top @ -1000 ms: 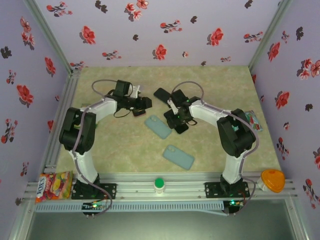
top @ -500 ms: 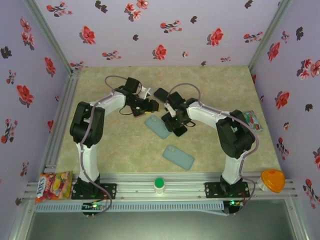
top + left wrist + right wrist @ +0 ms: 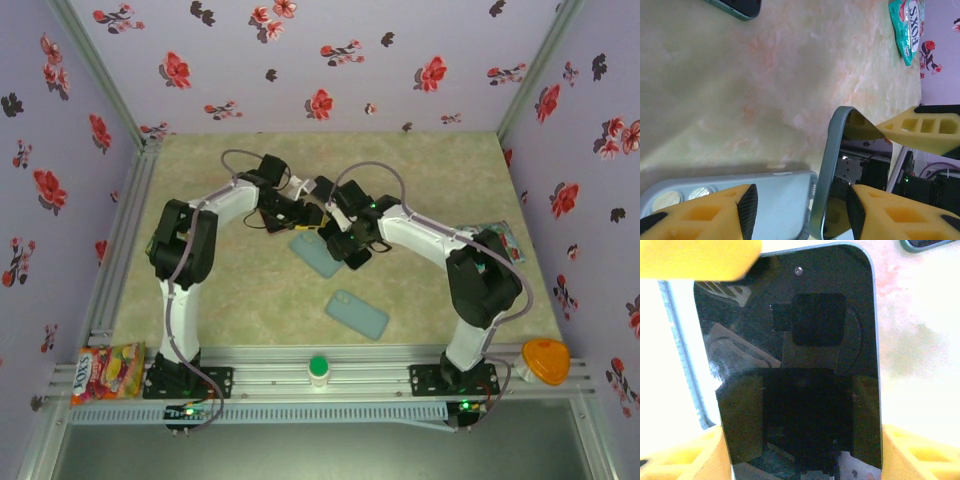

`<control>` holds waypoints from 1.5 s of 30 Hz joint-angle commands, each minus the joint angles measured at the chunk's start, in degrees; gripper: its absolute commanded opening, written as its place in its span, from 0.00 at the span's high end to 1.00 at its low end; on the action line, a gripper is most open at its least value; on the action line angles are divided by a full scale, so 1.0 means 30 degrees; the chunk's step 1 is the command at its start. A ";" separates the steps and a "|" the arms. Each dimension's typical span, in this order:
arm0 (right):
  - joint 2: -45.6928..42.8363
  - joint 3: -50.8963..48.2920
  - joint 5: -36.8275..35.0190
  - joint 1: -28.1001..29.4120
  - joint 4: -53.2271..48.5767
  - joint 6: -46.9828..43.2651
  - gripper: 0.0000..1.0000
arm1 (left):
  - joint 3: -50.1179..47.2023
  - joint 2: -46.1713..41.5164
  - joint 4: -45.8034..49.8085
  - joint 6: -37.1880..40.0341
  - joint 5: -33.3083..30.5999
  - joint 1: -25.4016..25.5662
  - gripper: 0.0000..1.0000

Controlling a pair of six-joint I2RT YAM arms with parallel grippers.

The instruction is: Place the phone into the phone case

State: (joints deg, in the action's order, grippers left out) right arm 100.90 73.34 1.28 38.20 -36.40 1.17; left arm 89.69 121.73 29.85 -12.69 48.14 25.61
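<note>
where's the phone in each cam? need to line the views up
Top external: phone mid-table, just beyond the phone case.
Left wrist: edge-on, lower centre.
Right wrist: screen facing the camera, centre.
Shared landmark: the phone case, next to the phone in top and left wrist.

Teal packet (image 3: 906, 27) is showing "FOX'S" in dark letters. Colourful bag (image 3: 105, 371) is apparently carrying the same word, small.

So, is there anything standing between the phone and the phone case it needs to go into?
Nothing visible does. The phone, held by the right gripper, sits right beside the phone case; the open left gripper straddles the phone's edge.
</note>
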 commanded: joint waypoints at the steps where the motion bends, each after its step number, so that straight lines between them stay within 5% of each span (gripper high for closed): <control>1: -0.0789 0.0239 -0.0368 0.0197 -0.0311 -0.0426 0.35 | 0.0710 0.0598 0.0716 0.0654 0.1090 0.0137 0.44; 21: -0.0734 0.0542 -0.0309 0.0378 -0.0354 -0.0389 0.36 | 0.0836 0.1460 0.0510 0.1143 0.4203 0.0285 0.44; 45: -0.0807 0.0748 -0.0397 0.0422 -0.0504 -0.0389 0.37 | 0.0997 0.2137 0.0745 0.1460 0.5091 0.1000 0.50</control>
State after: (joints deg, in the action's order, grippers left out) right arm 100.49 73.65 1.26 38.96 -37.63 0.99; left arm 91.57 126.72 30.94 -9.67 61.67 28.05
